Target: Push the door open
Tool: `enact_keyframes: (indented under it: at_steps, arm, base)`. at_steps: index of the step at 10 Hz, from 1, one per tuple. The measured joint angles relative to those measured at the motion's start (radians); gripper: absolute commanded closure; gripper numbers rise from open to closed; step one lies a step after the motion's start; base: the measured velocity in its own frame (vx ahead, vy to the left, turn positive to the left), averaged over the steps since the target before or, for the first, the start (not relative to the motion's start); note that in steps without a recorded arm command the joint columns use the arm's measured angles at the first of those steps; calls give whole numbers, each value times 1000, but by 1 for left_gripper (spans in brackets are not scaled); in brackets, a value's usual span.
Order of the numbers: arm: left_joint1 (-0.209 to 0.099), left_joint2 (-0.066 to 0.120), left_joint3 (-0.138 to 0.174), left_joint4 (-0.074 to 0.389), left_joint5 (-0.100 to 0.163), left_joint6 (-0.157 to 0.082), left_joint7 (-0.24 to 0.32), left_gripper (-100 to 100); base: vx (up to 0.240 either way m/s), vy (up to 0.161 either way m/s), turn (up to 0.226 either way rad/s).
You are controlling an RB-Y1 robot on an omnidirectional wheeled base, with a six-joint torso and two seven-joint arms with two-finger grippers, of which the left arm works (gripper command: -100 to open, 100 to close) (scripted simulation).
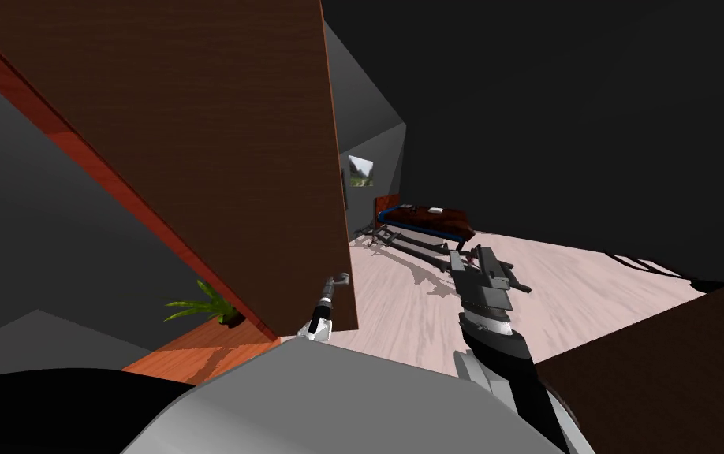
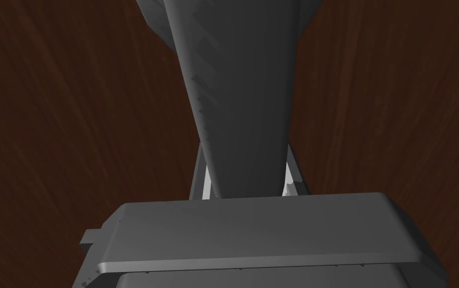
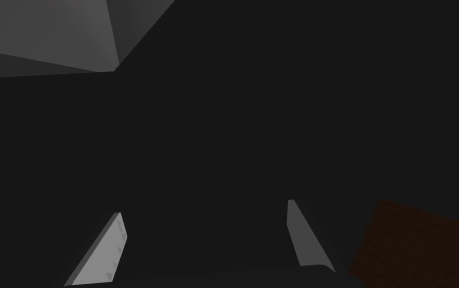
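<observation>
At the far left a green leafy plant stands by a reddish-orange wood floor. Beside it the dark brown wooden door slants across the head view. Its free edge lies near the middle, and a room shows past that edge. The left claw is low on the door at that edge, on the grey door handle. In the left wrist view its fingers are thin pale slivers pressed to both sides of the broad grey handle, pinching it, with the door's brown grain close behind. Past the door's edge a small picture hangs on the grey wall. A bed with a dark red cover stands on the pale floor. Further right, the right claw hangs over that floor, well apart from the door, its fingers spread wide.
</observation>
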Motion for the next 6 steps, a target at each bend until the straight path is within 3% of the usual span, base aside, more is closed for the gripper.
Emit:
enact_keyframes:
  at_steps: [1, 3, 5, 6]
  arm:
    - [-16, -4, 12, 34, 6, -17, -12, 100]
    - [12, -18, 24, -27, 13, 8, -28, 100]
    - [-6, -28, 48, 1, 26, -7, -52, 100]
    - [0, -35, 58, -13, 31, -4, -61, 100]
  base:
    - [131, -32, 38]
    - [195, -49, 112]
    - [216, -52, 101]
    - [225, -78, 125]
